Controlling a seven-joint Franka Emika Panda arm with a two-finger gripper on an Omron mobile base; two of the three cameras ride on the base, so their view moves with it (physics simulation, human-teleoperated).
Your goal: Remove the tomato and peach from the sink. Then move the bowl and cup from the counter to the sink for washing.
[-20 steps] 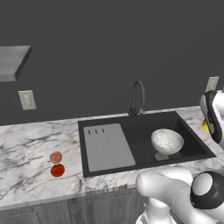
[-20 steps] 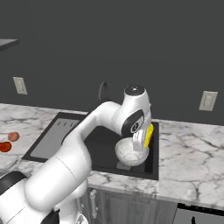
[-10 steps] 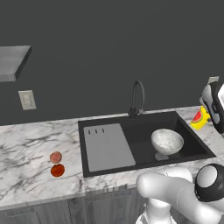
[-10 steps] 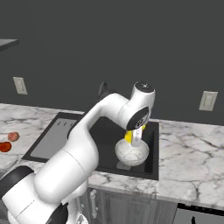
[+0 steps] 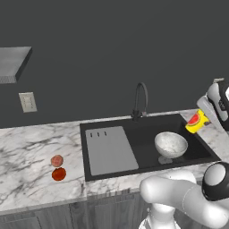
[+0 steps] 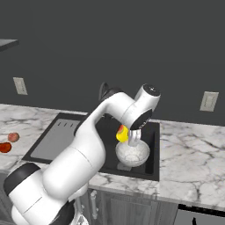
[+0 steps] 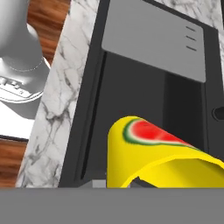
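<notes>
Fruit is out on the counter (image 5: 31, 147) and the bowl (image 5: 170, 144) sits in the sink (image 5: 143, 129). The gripper (image 6: 133, 136), clamped on the cup (image 5: 197, 121), carries it tilted above the basin; next it needs lowering beside the bowl and releasing.

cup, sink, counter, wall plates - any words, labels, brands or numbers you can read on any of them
None: no readable text in any view.
cup: a watermelon-slice picture, no lettering.
sink: its grey panel has three short slot marks, not characters.
wall plates: blank.
counter: grey veins, no writing.
</notes>
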